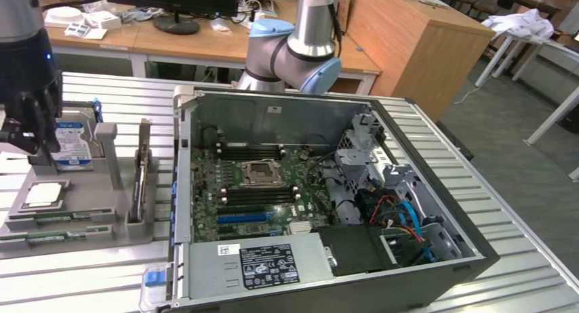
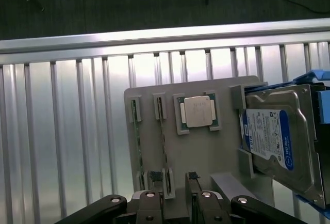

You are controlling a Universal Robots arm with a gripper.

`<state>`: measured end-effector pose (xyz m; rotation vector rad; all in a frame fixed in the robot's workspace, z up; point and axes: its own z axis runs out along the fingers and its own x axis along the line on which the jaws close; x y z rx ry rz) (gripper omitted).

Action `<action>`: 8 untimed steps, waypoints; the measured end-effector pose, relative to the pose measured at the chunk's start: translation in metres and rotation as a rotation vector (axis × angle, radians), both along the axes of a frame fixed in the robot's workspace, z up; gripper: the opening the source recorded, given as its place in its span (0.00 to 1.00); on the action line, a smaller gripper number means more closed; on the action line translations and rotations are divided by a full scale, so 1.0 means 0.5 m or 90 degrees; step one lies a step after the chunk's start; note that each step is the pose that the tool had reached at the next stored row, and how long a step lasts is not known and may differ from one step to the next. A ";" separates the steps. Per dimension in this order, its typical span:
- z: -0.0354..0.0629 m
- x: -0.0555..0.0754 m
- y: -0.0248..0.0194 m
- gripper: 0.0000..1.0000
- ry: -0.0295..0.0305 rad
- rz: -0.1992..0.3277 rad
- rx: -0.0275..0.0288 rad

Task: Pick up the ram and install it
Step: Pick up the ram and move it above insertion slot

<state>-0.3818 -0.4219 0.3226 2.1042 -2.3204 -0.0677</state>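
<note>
Two rams, thin green sticks, stand on edge in slots of a grey holder (image 2: 206, 152); one ram (image 2: 163, 131) lies in line with the gap between my fingers and the other ram (image 2: 136, 136) is beside it. In the exterior view the rams (image 1: 64, 218) lie along the holder's near edge. My gripper (image 2: 174, 180) hangs open above the holder with nothing between its fingers. Seen from outside, the gripper (image 1: 23, 138) hovers at the exterior view's far left, over the holder's far end. The black memory slots (image 1: 257, 151) sit on the motherboard inside the open computer case.
A square silver processor chip (image 2: 198, 111) and a silver hard drive (image 2: 273, 141) with a blue-white label also sit on the holder. The open computer case (image 1: 425, 165) fills the middle of the ribbed metal table (image 1: 81, 279), with cables and a power supply (image 1: 267, 262) inside.
</note>
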 end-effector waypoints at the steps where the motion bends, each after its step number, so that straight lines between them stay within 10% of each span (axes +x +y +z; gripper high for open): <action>1: -0.004 0.000 0.0000 0.31 0.0000 0.001 0.0000; 8: -0.029 0.000 0.0000 0.31 -0.0001 0.006 0.0001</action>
